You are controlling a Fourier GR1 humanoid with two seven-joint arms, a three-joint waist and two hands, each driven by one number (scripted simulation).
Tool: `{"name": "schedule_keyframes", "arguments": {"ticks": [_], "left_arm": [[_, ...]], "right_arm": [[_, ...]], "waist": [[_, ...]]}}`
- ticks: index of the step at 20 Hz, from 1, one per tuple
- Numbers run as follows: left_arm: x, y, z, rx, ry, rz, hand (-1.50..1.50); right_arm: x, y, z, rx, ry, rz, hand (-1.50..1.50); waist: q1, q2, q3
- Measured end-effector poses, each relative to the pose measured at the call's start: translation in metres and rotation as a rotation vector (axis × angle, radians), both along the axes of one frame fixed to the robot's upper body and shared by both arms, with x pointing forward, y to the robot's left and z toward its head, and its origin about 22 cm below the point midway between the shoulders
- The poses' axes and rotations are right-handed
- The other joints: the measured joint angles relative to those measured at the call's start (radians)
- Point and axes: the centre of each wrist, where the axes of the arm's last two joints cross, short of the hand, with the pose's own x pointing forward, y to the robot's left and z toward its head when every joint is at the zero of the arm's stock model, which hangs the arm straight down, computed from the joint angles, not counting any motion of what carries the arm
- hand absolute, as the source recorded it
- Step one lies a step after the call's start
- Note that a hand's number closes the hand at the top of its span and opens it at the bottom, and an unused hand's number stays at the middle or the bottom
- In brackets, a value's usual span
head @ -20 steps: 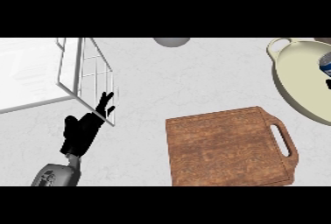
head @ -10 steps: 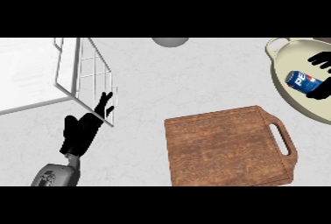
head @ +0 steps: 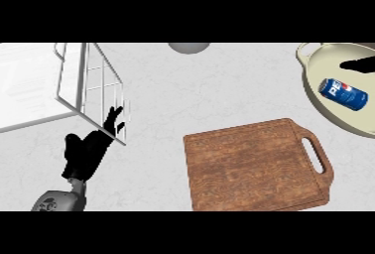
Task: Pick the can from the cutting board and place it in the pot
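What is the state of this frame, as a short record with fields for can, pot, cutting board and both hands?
can: blue, lying on its side inside the pot
pot: cream, upper right
cutting board: wooden, bare
left hand: open, resting by the wire rack
right hand: over the pot, apart from the can

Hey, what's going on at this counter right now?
The robot's job is moving a can from the cutting board into the pot, and that looks done. The blue can lies on its side inside the pot. The right hand shows at the view's right edge over the pot, apart from the can. Nothing sits on the cutting board. The left hand rests open beside the wire rack.
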Motion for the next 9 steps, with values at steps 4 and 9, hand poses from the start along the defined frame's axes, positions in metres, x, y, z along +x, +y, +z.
{"name": "schedule_keyframes", "arguments": {"ticks": [4, 9], "left_arm": [[-0.001, 0.000, 0.000, 0.005, -0.002, 0.002, 0.00], [-0.001, 0.003, -0.001, -0.001, -0.002, 0.001, 0.00]], "right_arm": [[-0.011, -0.025, 0.014, 0.099, -0.159, -0.121, -1.50], [-0.037, -0.063, 0.018, 0.193, -0.305, -0.201, -1.50]], "waist": [[-0.003, 0.001, 0.000], [-0.007, -0.001, 0.000]]}}
